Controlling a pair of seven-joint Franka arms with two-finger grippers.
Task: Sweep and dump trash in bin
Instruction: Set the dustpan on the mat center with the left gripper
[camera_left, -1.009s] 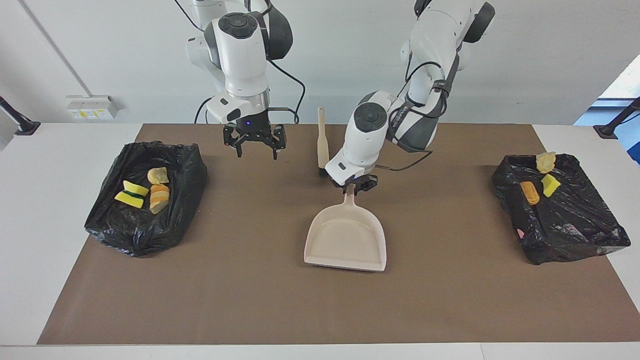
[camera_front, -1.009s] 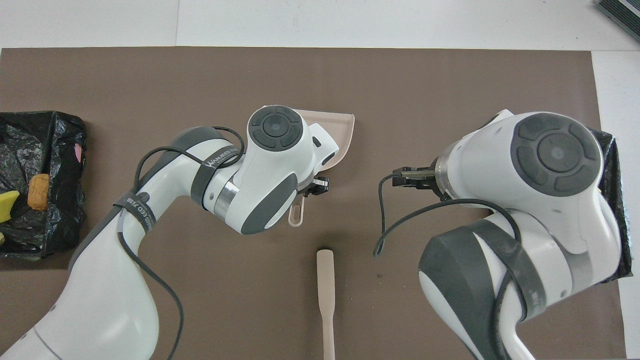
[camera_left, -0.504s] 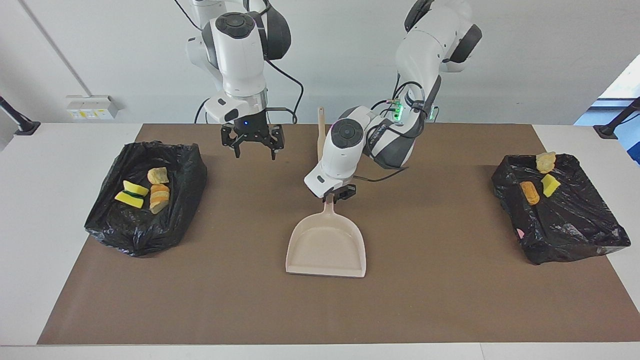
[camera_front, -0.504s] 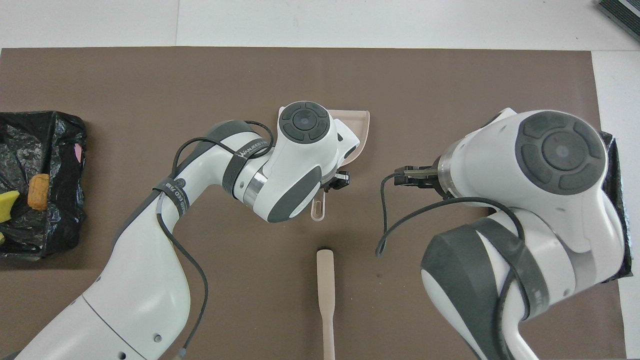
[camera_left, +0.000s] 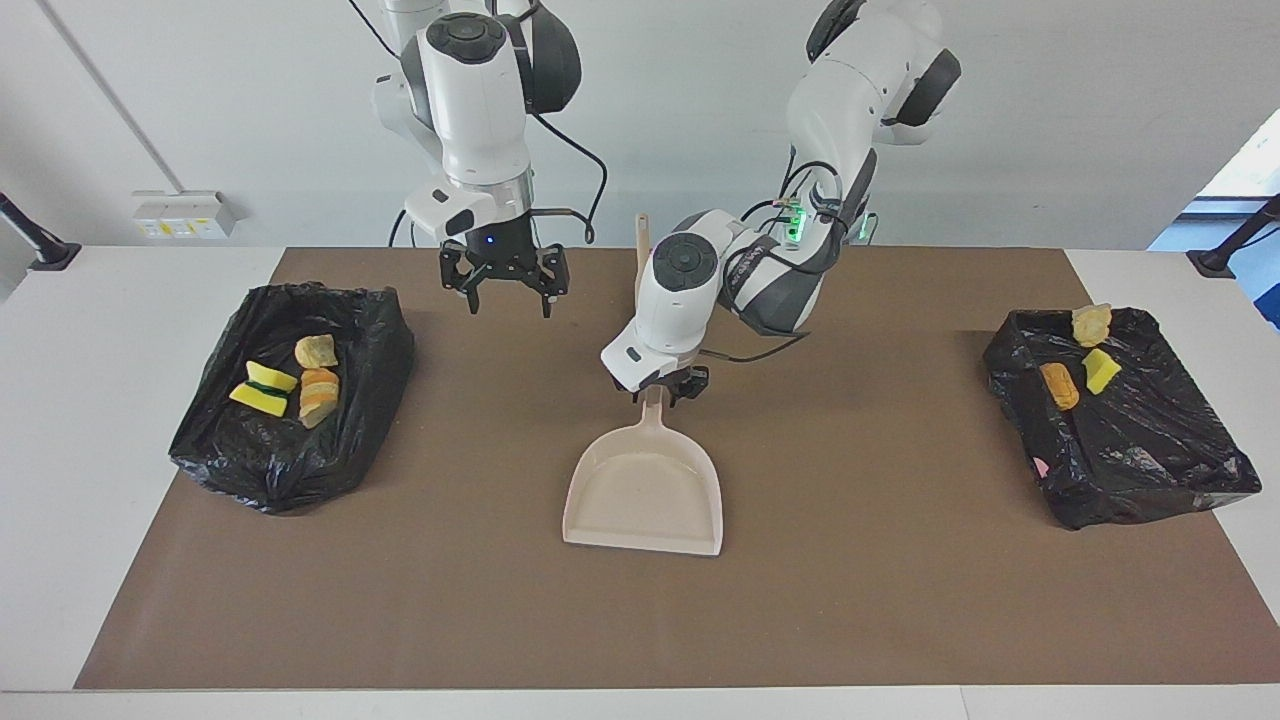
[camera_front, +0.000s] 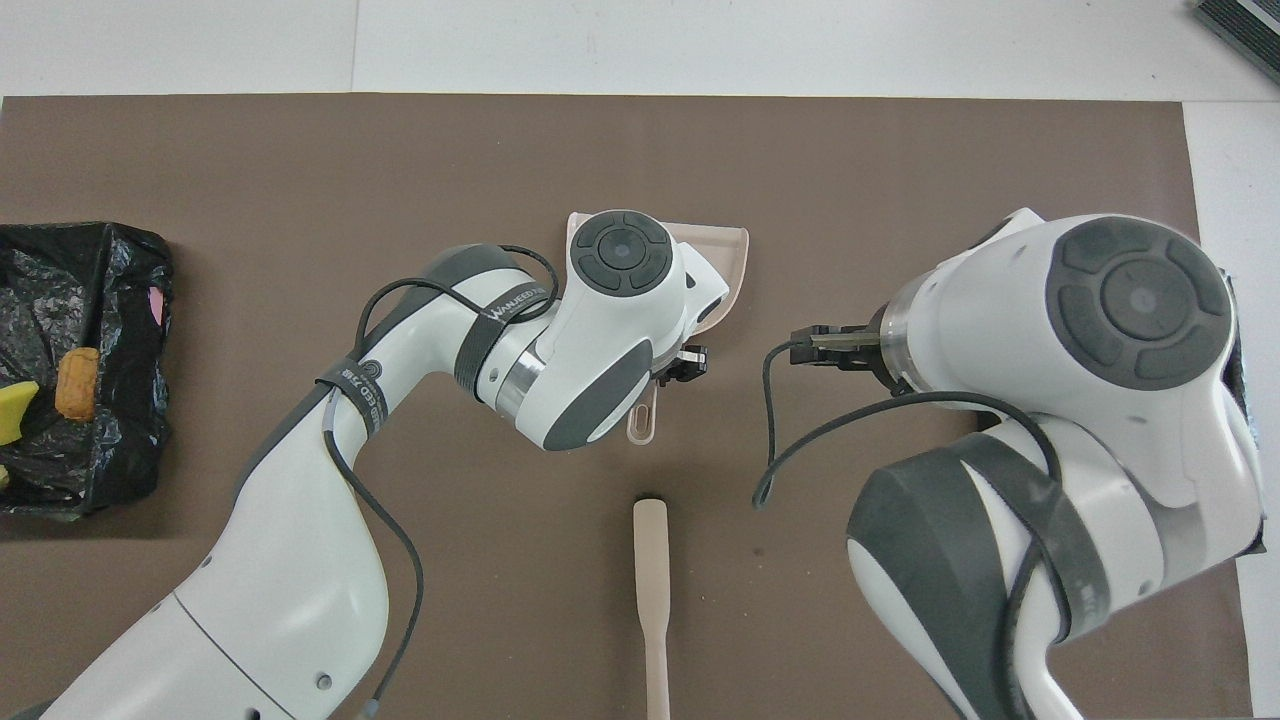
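The beige dustpan (camera_left: 645, 495) lies flat on the brown mat, its handle pointing at the robots. My left gripper (camera_left: 665, 388) sits low on that handle (camera_front: 642, 425), and my wrist hides the grip. My right gripper (camera_left: 505, 290) hangs open and empty over the mat, beside the bin (camera_left: 280, 460) at the right arm's end. That black-bagged bin holds trash: a yellow sponge (camera_left: 262, 388) and two tan lumps (camera_left: 318, 352). The bin (camera_left: 1130, 450) at the left arm's end holds a tan lump (camera_left: 1090, 322), a yellow chunk (camera_left: 1100, 370) and an orange lump (camera_left: 1058, 385).
The beige brush (camera_front: 650, 580) lies on the mat nearer to the robots than the dustpan, between the two arms. A brown mat (camera_left: 900, 600) covers the white table. A wall socket (camera_left: 185, 215) sits at the right arm's end.
My left arm has slid the dustpan toward the right arm's end, to the middle of the mat. My right gripper has risen slightly and stays open.
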